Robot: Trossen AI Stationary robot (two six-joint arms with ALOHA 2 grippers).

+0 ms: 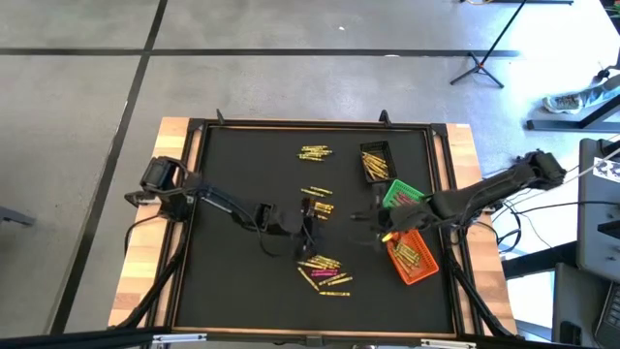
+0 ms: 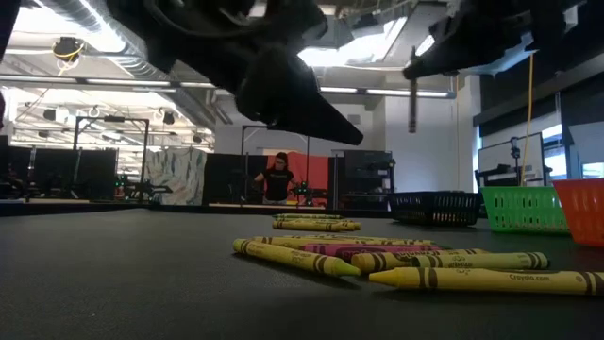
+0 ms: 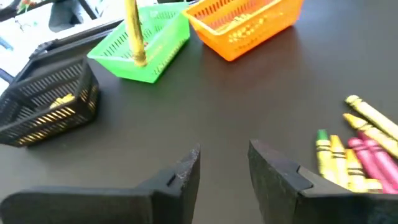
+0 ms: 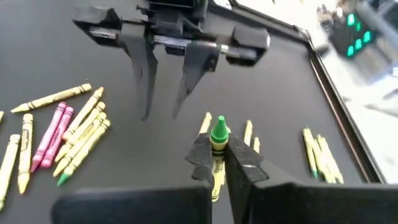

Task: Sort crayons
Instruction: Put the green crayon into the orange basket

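Yellow and pink crayons (image 1: 323, 269), green-tipped yellow crayon (image 4: 217, 149), black mesh bin (image 1: 376, 161), green bin (image 1: 401, 197), orange bin (image 1: 414, 258), black mat on the wood-striped table (image 1: 145, 254)

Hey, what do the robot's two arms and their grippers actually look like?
Both arms are dark, jointed and slim, with dark cables running off the table's edges. The left gripper has two long, black, tapering fingers under a blocky crossbar. The right gripper shows short, wedge-shaped black fingers. No markings are readable.
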